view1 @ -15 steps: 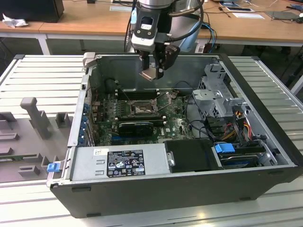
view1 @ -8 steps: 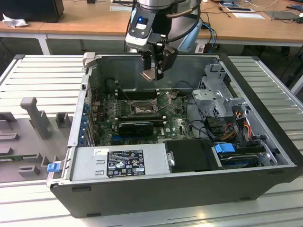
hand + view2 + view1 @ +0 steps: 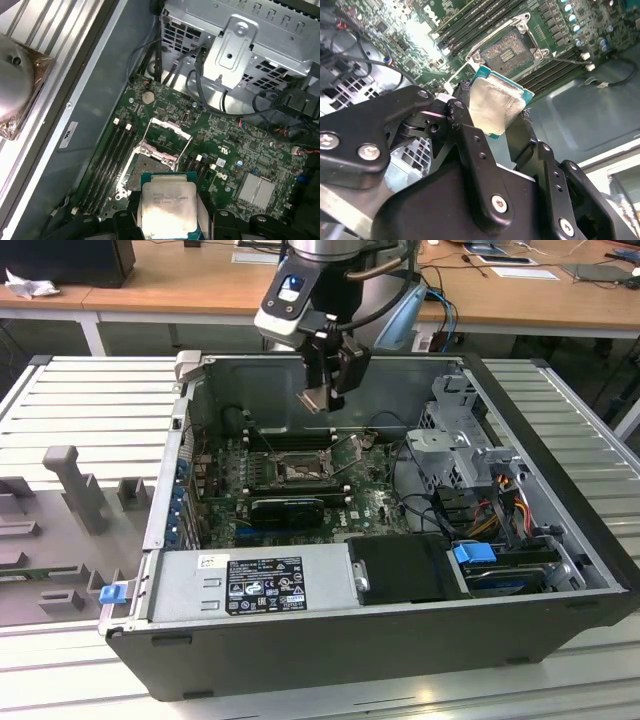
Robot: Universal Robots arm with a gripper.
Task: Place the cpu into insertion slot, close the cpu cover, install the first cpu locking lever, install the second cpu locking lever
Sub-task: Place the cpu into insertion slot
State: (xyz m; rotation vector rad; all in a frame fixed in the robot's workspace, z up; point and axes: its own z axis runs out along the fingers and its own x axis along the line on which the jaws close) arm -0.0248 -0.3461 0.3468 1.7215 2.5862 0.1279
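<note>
My gripper (image 3: 322, 392) hangs above the open computer case, shut on the cpu (image 3: 315, 400). The cpu (image 3: 495, 102) is a flat square chip with a pale metal top and a teal edge, pinched by its sides between the two black fingers (image 3: 462, 125). Its printed top (image 3: 167, 205) faces the first wrist view. The insertion slot (image 3: 149, 167) lies below on the green board, uncovered, showing its dark contact field (image 3: 509, 49). The cpu cover (image 3: 170, 131) stands swung up off the slot on its hinge side. The slot (image 3: 300, 472) sits slightly to the exterior view's left of the chip.
Black memory slots (image 3: 107, 160) flank the slot. A long black card (image 3: 285, 508) lies in front of it. A silver power supply (image 3: 250, 578) fills the case's front, and a drive cage (image 3: 465, 450) with cables stands at the exterior view's right. Case walls (image 3: 190, 440) enclose everything.
</note>
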